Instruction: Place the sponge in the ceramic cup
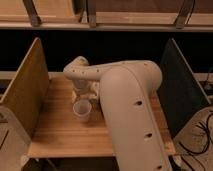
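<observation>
**Wide-jawed at the cup, sponge out of sight**

Reached in from the lower right with the arm [131,107], the bulk of it across the right half of the wooden table [60,137]. At its end, the gripper [82,94], low over the boards and just behind the ceramic cup [81,111], close to the far rim, perhaps touching. Jaws spread wide, with no sponge made out between them.

Upright near the middle of the table, between the tan side panel [25,95] and the dark side panel [177,82]: the cup, mouth up, near side of the rim free. Pale inside, too dim to call filled or not.

No sight of the sponge anywhere: none on the bare boards in view, none seen in the jaws. Hidden, then, either under the wrist and gripper behind the cup, or down in the cup itself. Cannot tell which.

Fits two stages alike: coming down open-jawed onto a sponge lying behind the cup, or just after letting go of it over the cup's mouth. Nothing here to decide between them.

Called for next in either case: keeping wrist and wide jaws off the thin rim, for fear of tipping or sliding so small and tapering a cup. Also a clear look into the cup and behind it.
</observation>
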{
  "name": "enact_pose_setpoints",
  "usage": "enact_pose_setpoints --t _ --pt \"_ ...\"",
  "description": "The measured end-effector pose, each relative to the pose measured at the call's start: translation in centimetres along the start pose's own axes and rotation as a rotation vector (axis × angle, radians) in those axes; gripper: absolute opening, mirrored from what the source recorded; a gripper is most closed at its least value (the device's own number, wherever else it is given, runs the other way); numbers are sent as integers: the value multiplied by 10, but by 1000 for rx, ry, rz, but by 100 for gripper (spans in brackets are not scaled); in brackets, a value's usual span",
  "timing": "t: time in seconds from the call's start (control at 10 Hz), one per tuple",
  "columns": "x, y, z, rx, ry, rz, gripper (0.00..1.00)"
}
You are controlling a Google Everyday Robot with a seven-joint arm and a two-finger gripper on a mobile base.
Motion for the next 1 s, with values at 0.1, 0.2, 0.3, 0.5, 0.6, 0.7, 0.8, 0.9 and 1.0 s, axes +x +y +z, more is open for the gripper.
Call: enact_pose_setpoints --t 0.1,0.2,0.3,0.5,0.6,0.7,0.8,0.9,1.0 --pt "0 0 0 0 1 0 80" --pt "0 0 0 0 1 0 80" --pt "0 0 0 2 2 -1 80" --pt "2 18 6 2 22 -62 80" --pt "1 41 10 -14 32 -112 80" --pt "2 59 14 -22 48 -159 80" --pt "2 69 17 -25 58 -191 80" --pt "2 76 21 -29 71 -216 80" --pt "1 82 25 -33 83 -231 80"
